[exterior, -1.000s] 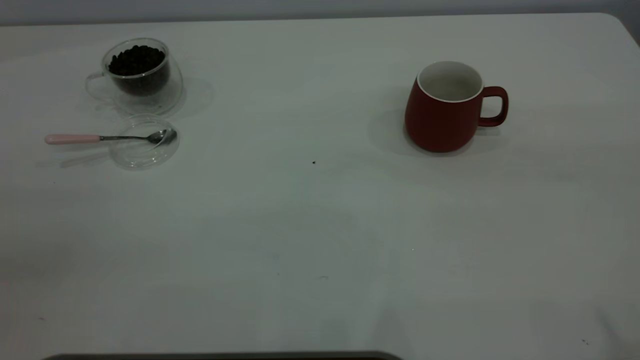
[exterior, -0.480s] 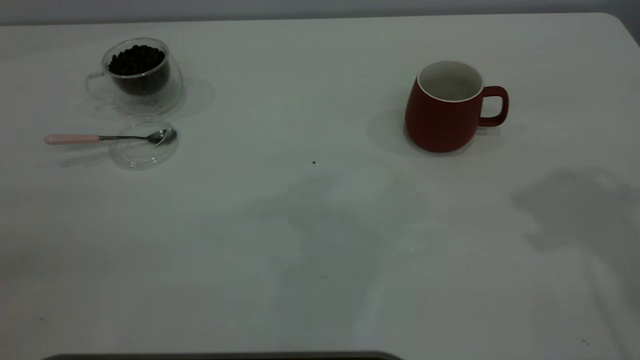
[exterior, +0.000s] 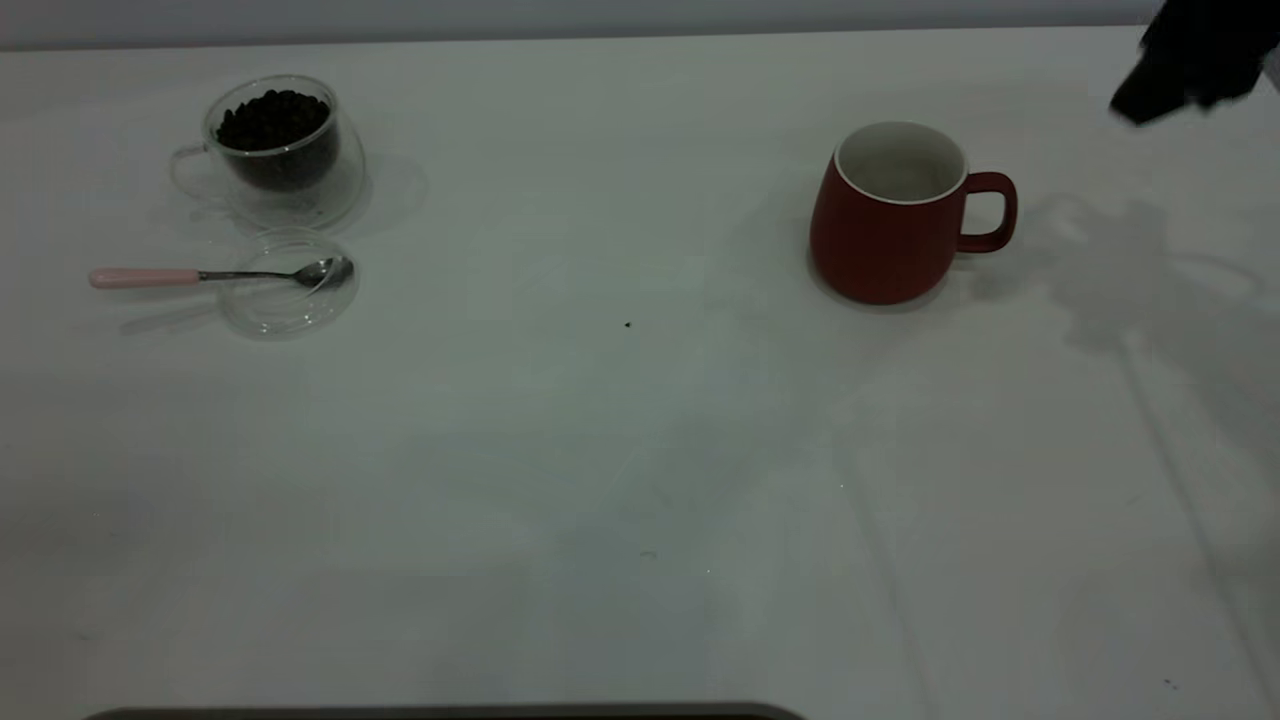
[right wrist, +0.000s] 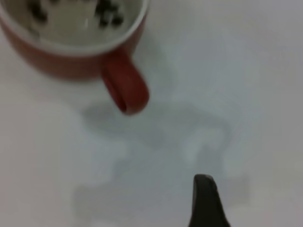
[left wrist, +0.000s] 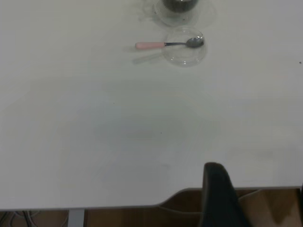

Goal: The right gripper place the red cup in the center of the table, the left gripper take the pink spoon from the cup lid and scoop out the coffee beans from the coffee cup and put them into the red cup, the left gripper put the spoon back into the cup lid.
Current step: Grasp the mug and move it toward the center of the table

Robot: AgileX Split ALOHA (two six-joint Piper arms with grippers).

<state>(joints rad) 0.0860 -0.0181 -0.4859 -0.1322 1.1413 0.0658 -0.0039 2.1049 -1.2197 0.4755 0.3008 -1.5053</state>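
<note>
Red cup (exterior: 889, 215) stands upright on the bench (exterior: 640, 450), right of centre, handle toward the right gripper (exterior: 1190, 65) hovering beyond it; can't tell its fingers. Pink spoon (exterior: 215, 275) rests across the cup lid (exterior: 288, 300)

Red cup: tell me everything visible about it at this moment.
The red cup is a rounded, matte mug, ceramic by its look, with a white inside and rim. It stands upright on the table, on the right half, with its loop handle pointing to the right. The right wrist view shows a few dark bits inside it. Nothing grips or touches it; the right pincer hangs apart, further right and toward the far edge.
</note>
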